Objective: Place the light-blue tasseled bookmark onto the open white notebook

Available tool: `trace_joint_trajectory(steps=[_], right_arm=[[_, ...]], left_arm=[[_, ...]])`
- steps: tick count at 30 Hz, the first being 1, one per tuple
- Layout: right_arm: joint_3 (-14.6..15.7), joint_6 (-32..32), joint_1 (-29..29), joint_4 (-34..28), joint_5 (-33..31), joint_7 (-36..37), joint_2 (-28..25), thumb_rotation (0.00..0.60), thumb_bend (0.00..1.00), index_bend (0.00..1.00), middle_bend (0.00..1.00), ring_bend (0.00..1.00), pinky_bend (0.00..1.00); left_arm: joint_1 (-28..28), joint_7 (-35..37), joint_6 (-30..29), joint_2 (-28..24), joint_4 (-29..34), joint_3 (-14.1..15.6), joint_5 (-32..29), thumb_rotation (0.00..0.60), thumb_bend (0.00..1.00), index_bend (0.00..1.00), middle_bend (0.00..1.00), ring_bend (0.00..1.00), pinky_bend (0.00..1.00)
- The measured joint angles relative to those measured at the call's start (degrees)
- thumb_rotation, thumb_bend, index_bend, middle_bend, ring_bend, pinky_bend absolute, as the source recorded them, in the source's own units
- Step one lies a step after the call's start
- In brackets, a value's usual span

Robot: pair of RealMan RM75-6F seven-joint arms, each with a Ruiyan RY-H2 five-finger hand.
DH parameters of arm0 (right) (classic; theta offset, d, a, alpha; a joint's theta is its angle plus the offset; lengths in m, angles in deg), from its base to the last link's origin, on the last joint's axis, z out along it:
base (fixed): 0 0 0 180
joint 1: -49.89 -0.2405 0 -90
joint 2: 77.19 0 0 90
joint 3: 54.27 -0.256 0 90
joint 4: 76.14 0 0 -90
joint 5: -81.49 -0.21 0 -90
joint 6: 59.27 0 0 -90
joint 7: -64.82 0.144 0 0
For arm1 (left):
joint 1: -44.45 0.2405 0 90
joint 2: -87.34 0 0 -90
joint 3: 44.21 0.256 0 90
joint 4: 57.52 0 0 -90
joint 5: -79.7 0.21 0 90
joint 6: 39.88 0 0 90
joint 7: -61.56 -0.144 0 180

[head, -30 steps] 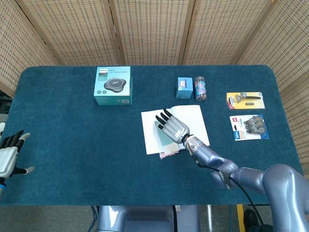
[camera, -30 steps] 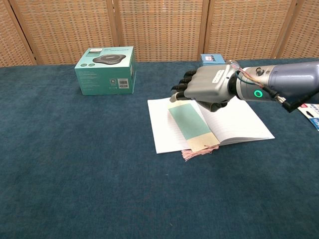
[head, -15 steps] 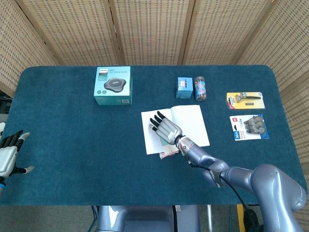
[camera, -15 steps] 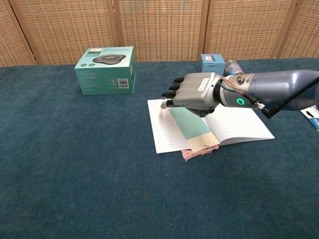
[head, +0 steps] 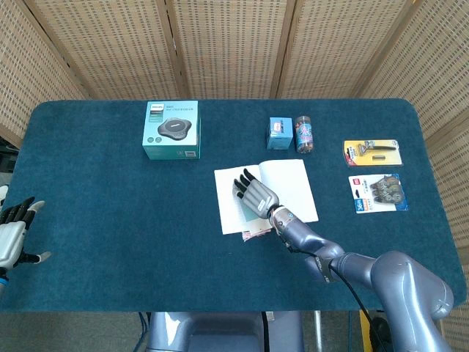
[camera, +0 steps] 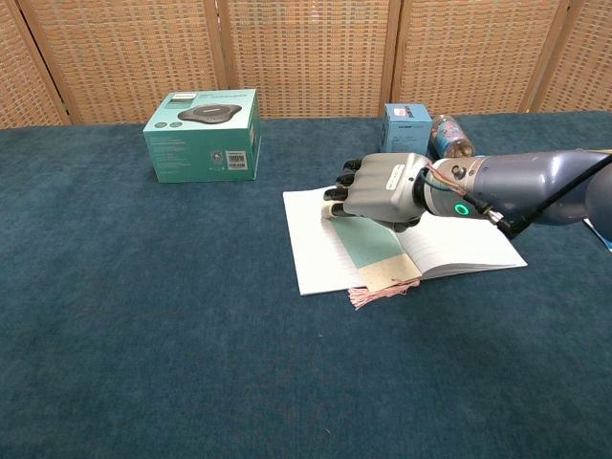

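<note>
Handling: bookmark [camera: 368, 247] looks thin, light, floppy; take its card edge, not the tassel
Right hand [camera: 381, 189]: fingers apart, flat over it

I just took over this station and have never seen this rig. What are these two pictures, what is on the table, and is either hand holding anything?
Both pictures come from the robot's own cameras: the head view looks down on the table, the chest view looks across it. The robot has two arms ending in human-like hands. The right hand is palm down over the open white notebook, its fingertips on the upper end of the light-blue bookmark, which lies on the pages with its pink tassel spilling onto the blue tablecloth. It grips nothing I can see. The left hand hangs open at the table's edge. Further back stand a teal speaker box, a small blue box and a jar; two blister packs lie to the right.
</note>
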Motion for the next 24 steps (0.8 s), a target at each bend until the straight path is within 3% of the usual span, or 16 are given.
trace_joint_trajectory(steps=[11,24], right_arm=[[-0.1,-0.5,0.3,-0.7,-9.0,-5.4,0.5,0.600,1.00,0.01,0.04,0.00,0.03],[0.1,-2.9,-1.7,-7.3,-22.4,-11.2,-0.3,0.600,1.00,0.03,0.05,0.00,0.05]], left_arm=[[0.0,-0.1,-0.1,0.0,0.1,0.1,0.1,0.600,0.00,0.00,0.00,0.00,0.00],[0.0,-0.3,-0.1,0.0,0.2,0.1,0.1,0.600,0.00,0.00,0.00,0.00,0.00]])
